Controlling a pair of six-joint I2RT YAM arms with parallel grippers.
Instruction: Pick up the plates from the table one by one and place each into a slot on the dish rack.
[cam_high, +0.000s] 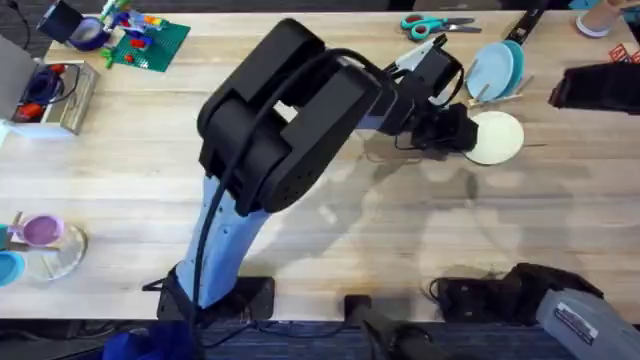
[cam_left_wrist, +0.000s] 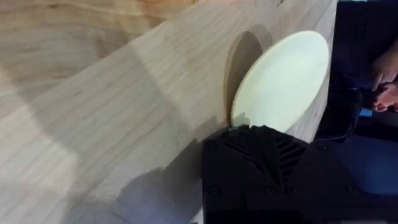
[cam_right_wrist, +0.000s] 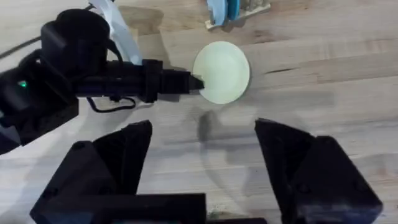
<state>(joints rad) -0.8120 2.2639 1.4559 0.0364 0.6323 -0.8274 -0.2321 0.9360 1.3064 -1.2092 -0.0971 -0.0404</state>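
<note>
While the blue plate (cam_high: 492, 68) already stands in the dish rack (cam_high: 497, 92), the cream plate (cam_high: 495, 137) is raised a little off the table (cam_high: 150, 150). The left gripper (cam_right_wrist: 196, 83) holds its edge; the right gripper (cam_right_wrist: 202, 146) hangs open.

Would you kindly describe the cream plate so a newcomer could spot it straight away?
Start at the wooden table's far right, where the small dish rack holds a light blue plate on edge. Just in front of it is the cream plate, held by the left hand at its rim. It is pale yellow, not blue.
</note>
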